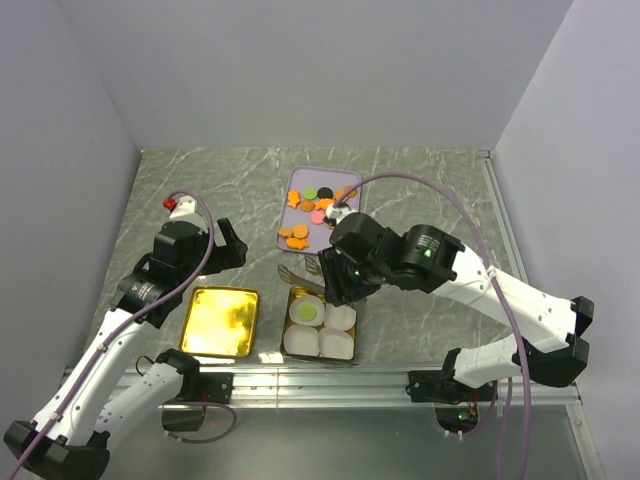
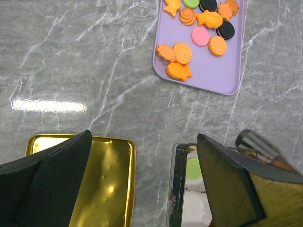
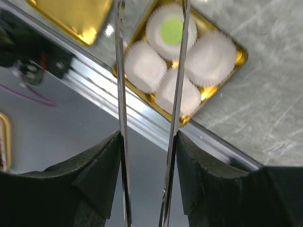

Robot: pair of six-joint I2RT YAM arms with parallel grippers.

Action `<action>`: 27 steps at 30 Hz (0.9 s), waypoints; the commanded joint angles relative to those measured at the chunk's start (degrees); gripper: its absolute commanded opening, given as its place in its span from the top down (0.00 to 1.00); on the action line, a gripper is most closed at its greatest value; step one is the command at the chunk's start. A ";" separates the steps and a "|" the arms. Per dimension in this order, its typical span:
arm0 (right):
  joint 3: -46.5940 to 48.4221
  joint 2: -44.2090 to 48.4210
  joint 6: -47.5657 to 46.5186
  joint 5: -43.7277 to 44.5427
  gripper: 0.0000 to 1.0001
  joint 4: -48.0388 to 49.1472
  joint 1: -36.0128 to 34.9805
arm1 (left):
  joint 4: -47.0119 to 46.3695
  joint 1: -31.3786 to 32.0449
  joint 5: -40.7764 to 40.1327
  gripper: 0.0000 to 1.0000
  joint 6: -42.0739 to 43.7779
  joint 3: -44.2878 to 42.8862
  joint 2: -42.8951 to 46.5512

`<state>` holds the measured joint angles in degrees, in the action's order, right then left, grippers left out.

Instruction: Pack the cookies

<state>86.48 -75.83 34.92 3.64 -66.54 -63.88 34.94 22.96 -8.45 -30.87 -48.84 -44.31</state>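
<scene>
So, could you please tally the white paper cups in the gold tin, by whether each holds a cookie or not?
Paper cup holding a green cookie: 1
Paper cups showing no cookie: 3
Total: 4

Right hand (image 3: 147, 156) and tongs (image 3: 178, 71) overhang the tin (image 3: 239, 52); left tabletop (image 1: 200, 190) open.

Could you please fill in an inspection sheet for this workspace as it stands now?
Surface: grey marbled table, no spills seen.
Job's things: cookies on purple tray; one green cookie in a paper cup inside gold tin.
Clutter: gold lid beside the tin.
Grippers: left gripper open, empty; right gripper half open on metal tongs.
Cables: purple cable along each arm.
Surroundings: plain walls; nothing else seen.
</scene>
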 commanded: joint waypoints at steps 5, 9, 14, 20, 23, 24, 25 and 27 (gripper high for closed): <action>10.90 -7.13 -1.69 6.91 0.45 -3.51 5.42 | -1.01 0.24 -0.52 0.00 0.11 -0.12 0.11; 12.57 -12.48 -3.10 5.77 0.45 -3.42 12.71 | -0.92 0.24 -1.30 0.01 -0.15 -0.12 0.63; 17.05 -19.34 -6.08 6.38 0.47 -3.77 18.60 | -0.75 0.24 -1.84 0.01 -0.33 -0.12 1.07; 17.94 -26.55 -6.62 7.70 0.48 -2.98 20.90 | -0.66 0.24 -1.66 0.01 -0.15 -0.20 0.72; 17.06 -28.31 -6.61 7.26 0.48 -1.66 21.86 | -0.75 0.24 -1.75 0.01 -0.24 -0.12 0.63; 17.06 -29.36 -6.62 7.35 0.49 -1.22 22.30 | -0.75 0.24 -1.83 0.00 -0.24 -0.03 0.55; 17.06 -29.81 -6.96 7.26 0.49 -1.05 22.39 | -0.75 0.24 -1.66 0.01 -0.15 -0.11 0.46; 17.85 -31.21 -7.23 7.61 0.49 -0.87 22.66 | -0.75 0.24 -1.57 0.01 -0.15 -0.12 0.20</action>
<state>102.04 -106.13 28.58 9.67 -68.99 -42.04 34.96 22.96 -9.34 -30.89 -48.84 -44.18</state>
